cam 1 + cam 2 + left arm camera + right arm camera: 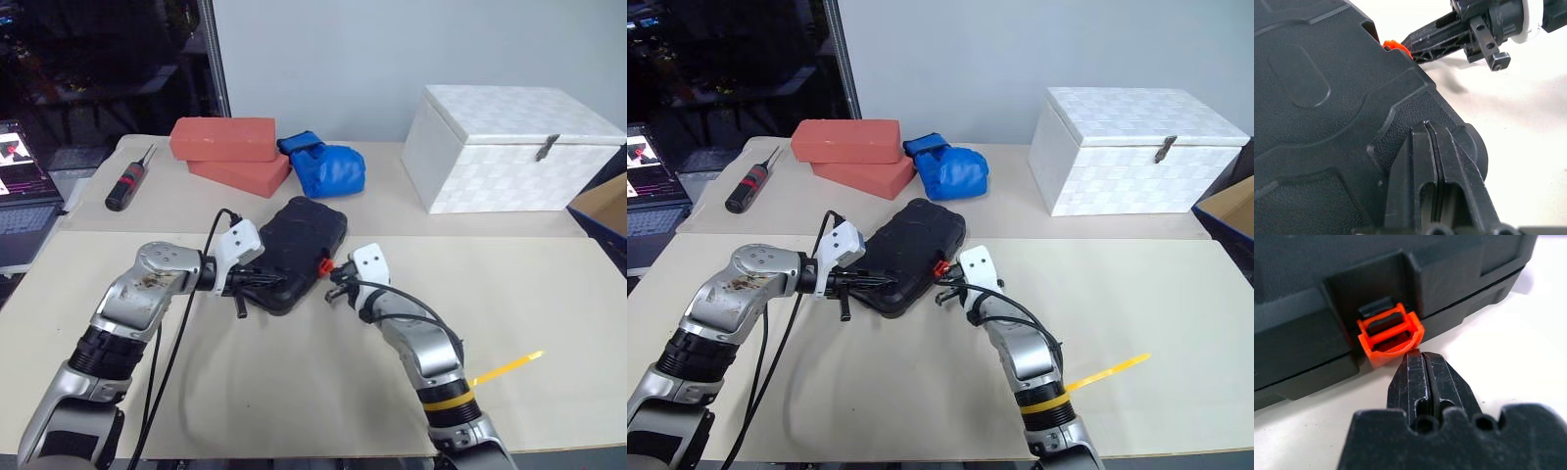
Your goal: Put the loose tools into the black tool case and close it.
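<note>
My right end effector [1422, 363] has its two black fingers pressed together, holding nothing, tips right at the lower edge of the small orange latch [1389, 335]; contact too close to call. Just beyond the latch sits the flat black plastic tool case with rounded corners [299, 250], lid down, lying flat on the beige counter [549, 294]. No loose tools visible around either end effector.

My left end effector [1432, 134] is also pinched shut on nothing, fingers laid against the near rounded corner of the case, on the same side as the latch. From the left wrist view my right end effector shows past the case edge, pointing at the latch.

Further out beyond the case: two salmon-red foam blocks [227, 147] stacked, a crumpled blue cloth bundle [326, 164] just beside them. Well off to the far left of my left end effector, a thick black screwdriver with a red band [127, 182] lies on the counter. Far right of my right end effector, a large white woven-texture box with a metal clasp [509, 147], lid closed. Near my right arm, a yellow strip [509, 368] on the counter.
</note>
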### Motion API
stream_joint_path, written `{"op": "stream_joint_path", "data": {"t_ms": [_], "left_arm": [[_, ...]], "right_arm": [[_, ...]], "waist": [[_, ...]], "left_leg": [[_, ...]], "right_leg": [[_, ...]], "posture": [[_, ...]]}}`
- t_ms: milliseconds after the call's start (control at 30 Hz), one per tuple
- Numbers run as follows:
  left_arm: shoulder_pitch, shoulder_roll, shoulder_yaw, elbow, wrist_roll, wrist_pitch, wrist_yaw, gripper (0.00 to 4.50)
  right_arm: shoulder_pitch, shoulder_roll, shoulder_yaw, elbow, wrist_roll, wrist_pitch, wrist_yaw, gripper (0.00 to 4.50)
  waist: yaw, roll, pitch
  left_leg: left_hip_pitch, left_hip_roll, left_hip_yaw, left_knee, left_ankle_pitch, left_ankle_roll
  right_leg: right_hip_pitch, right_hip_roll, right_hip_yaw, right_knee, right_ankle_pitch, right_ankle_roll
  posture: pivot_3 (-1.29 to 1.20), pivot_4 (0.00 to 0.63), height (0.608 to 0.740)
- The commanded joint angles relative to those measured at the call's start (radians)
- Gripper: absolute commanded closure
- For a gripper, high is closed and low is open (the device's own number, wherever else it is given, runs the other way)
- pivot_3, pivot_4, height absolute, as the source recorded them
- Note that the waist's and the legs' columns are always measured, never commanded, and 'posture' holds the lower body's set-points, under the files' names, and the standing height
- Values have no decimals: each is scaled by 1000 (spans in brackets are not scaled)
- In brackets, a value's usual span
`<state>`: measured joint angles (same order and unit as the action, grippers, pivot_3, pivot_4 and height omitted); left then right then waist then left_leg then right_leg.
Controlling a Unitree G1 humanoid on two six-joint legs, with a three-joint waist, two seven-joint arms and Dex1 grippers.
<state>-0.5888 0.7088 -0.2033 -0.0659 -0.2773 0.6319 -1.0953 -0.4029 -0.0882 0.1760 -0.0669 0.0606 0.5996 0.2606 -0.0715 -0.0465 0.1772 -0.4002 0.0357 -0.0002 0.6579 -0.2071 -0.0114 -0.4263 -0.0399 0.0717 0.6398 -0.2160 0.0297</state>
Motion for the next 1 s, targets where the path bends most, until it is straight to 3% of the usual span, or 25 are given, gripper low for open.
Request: {"op": "stream_joint_path", "data": {"t_ms": [33,433,667,1000], "left_arm": [[32,-4,-58,31,23,24,-14,4443],[36,-6,-60,40,29,9,-19,4443],[44,-5,-56,32,28,15,-15,4443],[29,-8,-62,57,37,1,-23,4443]], "right_arm": [[-22,17,2,-104,29,-22,21,4500],[-5,41,-66,-176,121,66,38,4500],[96,-6,-150,-343,187,156,19,4500],[84,-53,-26,-207,126,153,36,4500]], "waist": [[0,0,0],[4,0,0],[11,1,-1],[10,1,-1]], "left_leg": [[0,0,0,0,0,0],[1,0,0,-3,0,0],[1,0,0,-10,0,0],[2,-1,0,-12,0,0]], "right_leg": [[0,0,0,0,0,0],[1,-1,0,-1,-1,-1],[1,-1,-1,-9,-1,0],[2,-1,-1,-10,-1,0]], "posture": [[0,150,740],[0,150,740],[0,150,740],[0,150,740]]}}
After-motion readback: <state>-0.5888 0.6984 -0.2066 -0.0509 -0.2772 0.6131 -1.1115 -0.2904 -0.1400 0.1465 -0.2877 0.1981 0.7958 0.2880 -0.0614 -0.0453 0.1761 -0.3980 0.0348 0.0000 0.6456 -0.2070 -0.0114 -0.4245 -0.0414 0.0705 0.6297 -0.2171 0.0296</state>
